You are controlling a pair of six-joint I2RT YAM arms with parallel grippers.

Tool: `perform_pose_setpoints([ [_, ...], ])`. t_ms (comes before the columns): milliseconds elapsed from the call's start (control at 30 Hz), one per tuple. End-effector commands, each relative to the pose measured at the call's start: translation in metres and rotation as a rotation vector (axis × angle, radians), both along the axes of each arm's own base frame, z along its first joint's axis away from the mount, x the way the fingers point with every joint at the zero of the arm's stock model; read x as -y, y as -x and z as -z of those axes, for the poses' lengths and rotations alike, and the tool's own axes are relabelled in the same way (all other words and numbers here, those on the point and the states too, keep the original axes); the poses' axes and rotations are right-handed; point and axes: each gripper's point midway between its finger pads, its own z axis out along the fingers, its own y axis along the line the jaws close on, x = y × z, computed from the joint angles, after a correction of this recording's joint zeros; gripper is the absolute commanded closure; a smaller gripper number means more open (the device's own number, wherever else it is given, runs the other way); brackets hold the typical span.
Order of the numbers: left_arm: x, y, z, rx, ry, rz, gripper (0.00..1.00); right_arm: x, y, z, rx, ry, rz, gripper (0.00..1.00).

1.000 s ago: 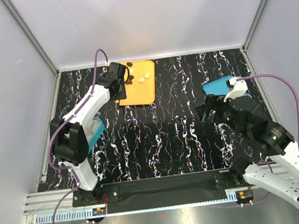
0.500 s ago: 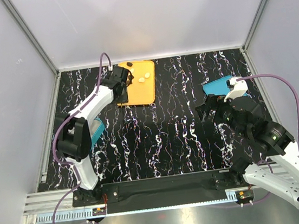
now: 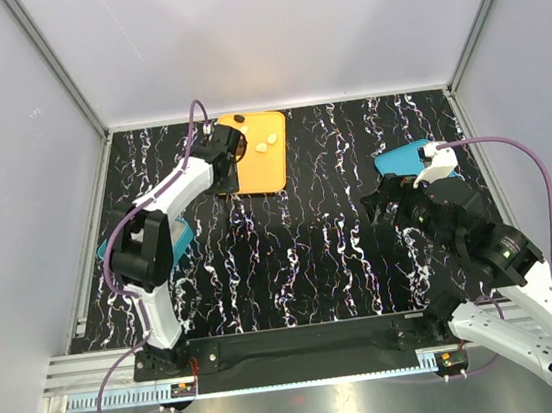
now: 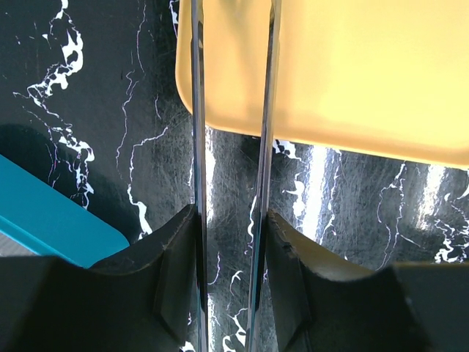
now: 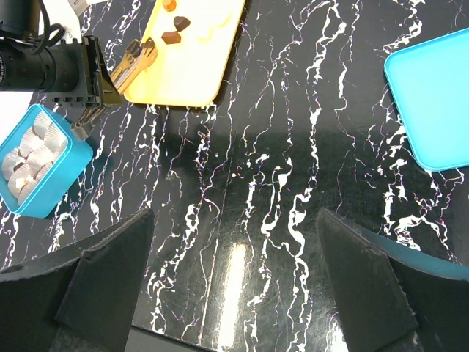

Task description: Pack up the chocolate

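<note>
Chocolate pieces lie on the orange tray [image 3: 264,173]: dark cubes [image 5: 173,37] and pale rounds [image 3: 262,148]. My left gripper [image 3: 219,155] is at the tray's left edge, shut on metal tongs [image 5: 134,60]. In the left wrist view the two tong blades [image 4: 267,110] run between my gripper [image 4: 231,227] and out over the tray [image 4: 352,73]; their tips are out of frame and no chocolate shows there. In the right wrist view the tong tips lie close to a dark cube. My right gripper [image 3: 384,203] is open and empty above the table [image 5: 234,293].
A teal box with white paper cups [image 5: 35,160] sits at the left, partly under my left arm [image 3: 178,244]. A teal lid [image 3: 401,159] lies at the right, also in the right wrist view [image 5: 432,95]. Grey walls enclose the black marbled table [image 3: 311,242].
My left arm's elbow has swung farther away and to the right, and the wrist has shifted slightly along the tray's left edge. The right arm has not moved.
</note>
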Motion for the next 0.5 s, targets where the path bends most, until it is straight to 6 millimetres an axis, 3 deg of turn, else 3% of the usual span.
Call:
perform_pose_setpoints([
  [0,0.009,-0.023,-0.018,0.082,0.023,-0.009,0.57,0.002,-0.005,-0.016,0.054,-0.019,0.026,0.00],
  [267,0.015,-0.025,-0.023,0.079,0.037,0.001,0.63,0.005,-0.003,-0.017,0.058,-0.023,0.032,0.00],
  [467,0.021,-0.017,-0.057,0.121,0.070,0.033,0.67,0.006,-0.001,-0.015,0.058,-0.034,0.032,0.00],
])
